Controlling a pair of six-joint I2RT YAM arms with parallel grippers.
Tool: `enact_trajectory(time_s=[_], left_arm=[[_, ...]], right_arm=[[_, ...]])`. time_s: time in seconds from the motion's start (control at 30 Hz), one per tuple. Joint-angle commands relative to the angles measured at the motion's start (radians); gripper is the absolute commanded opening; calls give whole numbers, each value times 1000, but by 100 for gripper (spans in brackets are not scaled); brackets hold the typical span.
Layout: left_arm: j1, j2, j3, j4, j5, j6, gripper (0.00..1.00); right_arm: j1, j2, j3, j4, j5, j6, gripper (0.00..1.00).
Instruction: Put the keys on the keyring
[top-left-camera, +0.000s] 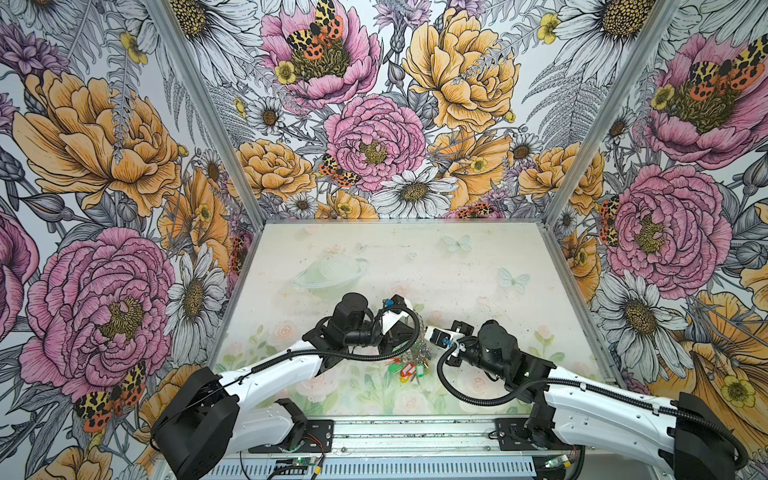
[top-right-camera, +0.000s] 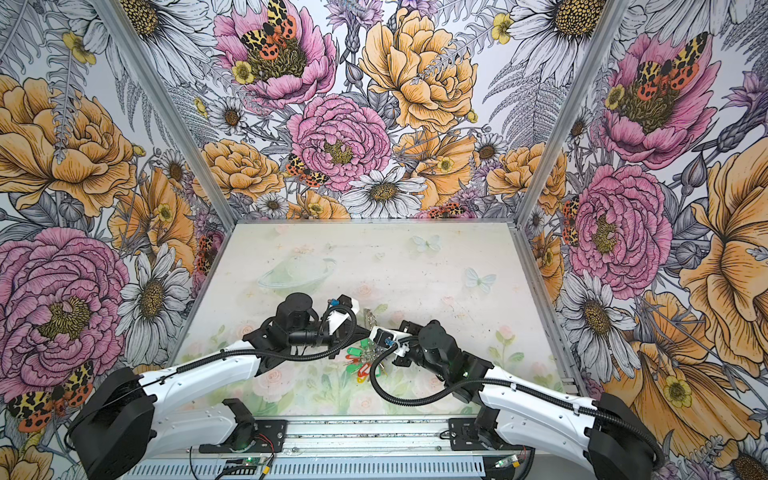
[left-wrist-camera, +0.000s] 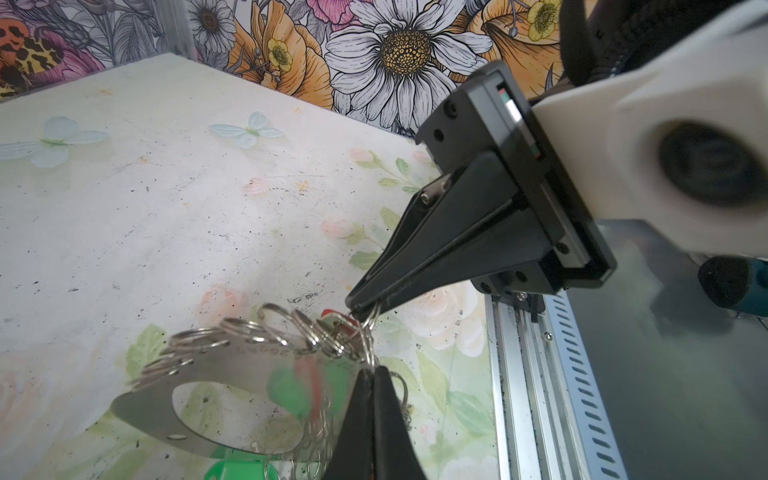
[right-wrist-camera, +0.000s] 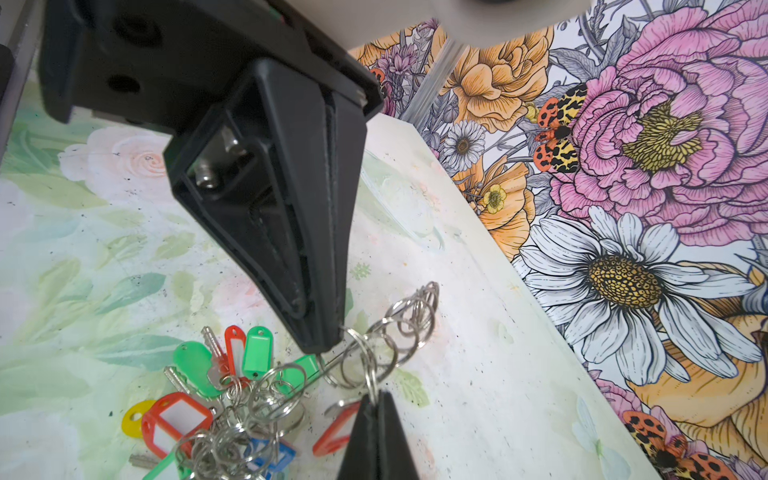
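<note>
The keyring (left-wrist-camera: 232, 363), a flat grey plate with an oval hole and split rings along its edge, is held tilted well above the table. My left gripper (left-wrist-camera: 373, 370) is shut on one of its split rings. My right gripper (right-wrist-camera: 377, 395) is shut on a split ring beside it, and its tip (left-wrist-camera: 357, 306) nearly meets the left gripper's tip (right-wrist-camera: 326, 349). A red tag (right-wrist-camera: 332, 434) with a bit of metal hangs under the right jaws; the key itself is hard to make out. In both top views the grippers meet over the bunch (top-left-camera: 417, 353) (top-right-camera: 368, 353).
Tags hang with their keys from the held keyring: green (right-wrist-camera: 257, 351), red with a white window (right-wrist-camera: 176, 419), yellow (right-wrist-camera: 133, 417), blue (right-wrist-camera: 270, 455), among several rings. The metal rail (left-wrist-camera: 540, 374) at the table's front edge runs close by. Flowered walls (top-left-camera: 374, 124) close three sides.
</note>
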Motion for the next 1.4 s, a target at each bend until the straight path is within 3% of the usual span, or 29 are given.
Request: enact_trajectory(time_s=[0.0, 0.2, 0.53, 1.37], left_arm=[[-41, -14, 49, 30, -46, 39, 0], [-65, -4, 61, 35, -122, 38, 0], [-80, 13, 64, 56, -135, 28, 0], [-45, 22, 44, 92, -62, 11, 0]], right_arm=[[35, 41, 53, 17, 88, 23, 0], [51, 91, 77, 55, 99, 66, 0], [77, 141, 101, 98, 87, 120, 0], [86, 146, 83, 202, 41, 134, 0]])
